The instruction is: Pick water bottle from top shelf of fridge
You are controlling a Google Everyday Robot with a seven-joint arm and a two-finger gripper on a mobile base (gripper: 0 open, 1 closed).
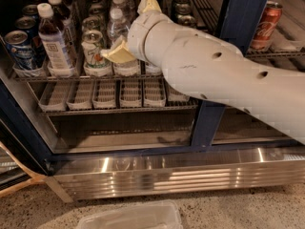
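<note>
The water bottle [116,28], clear with a white cap, stands on the top shelf [28,76] of the fridge [237,18], in a lane behind the front edge. My gripper [127,26] is at the end of the white arm, reaching in from the right. It is open. One yellowish finger [116,54] lies low in front of the bottle's left side, and the other finger [148,2] points up to its right. The bottle's lower part is hidden by the finger and wrist. I cannot tell whether a finger touches it.
A white-capped bottle of dark drink [52,42] and a blue can [19,49] stand at the left, and a pale can [93,46] beside the water bottle. A red can [264,25] is behind the blue door post. Whitish trays [105,94] sit on the lower rack. A clear bin [128,216] lies on the floor.
</note>
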